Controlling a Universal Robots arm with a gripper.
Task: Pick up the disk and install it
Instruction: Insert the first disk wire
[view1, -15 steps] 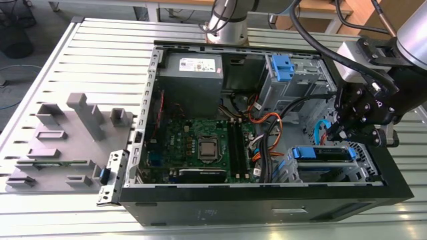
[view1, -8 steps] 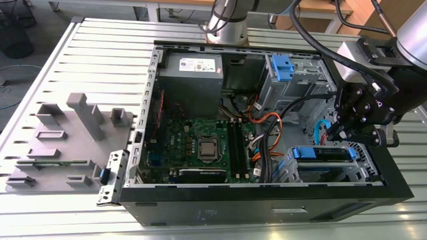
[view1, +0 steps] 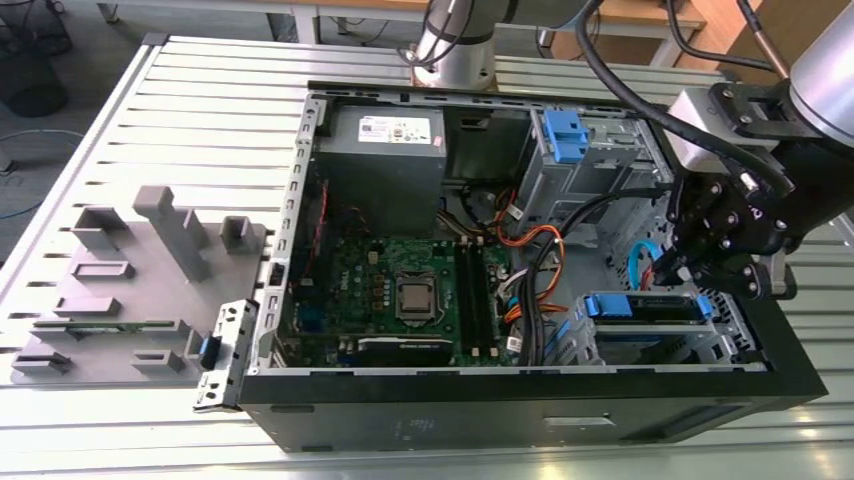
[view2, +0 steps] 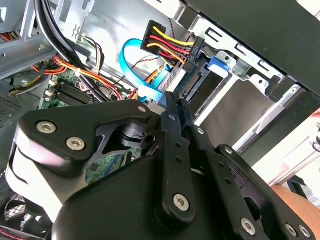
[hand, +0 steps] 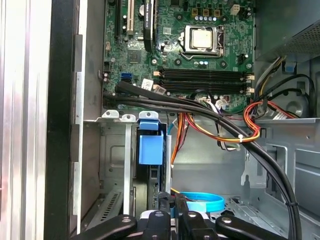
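Observation:
The disk (view1: 645, 306), in its blue carrier frame, sits in the lower drive bay at the open computer case's front corner, on the exterior view's right. In the first wrist view the disk (hand: 150, 148) shows edge-on between the bay's metal walls, its blue tab uppermost. In the second wrist view the disk (view2: 202, 75) shows its connector end, where a black plug with yellow, red and black wires (view2: 169, 42) rests. My gripper (view1: 663, 274) hangs just above and behind the disk. Its black fingers (view2: 172, 117) are pressed together and hold nothing. The gripper (hand: 172, 207) points down beside the bay.
A grey power-supply box (view1: 384, 150) fills the case's back corner. The green motherboard (view1: 400, 290) lies in the middle. Orange, black and blue cables (view1: 534, 260) cross beside the bay. An upright blue latch (view1: 565, 135) stands in the upper cage. A grey fixture block (view1: 134, 270) lies outside the case.

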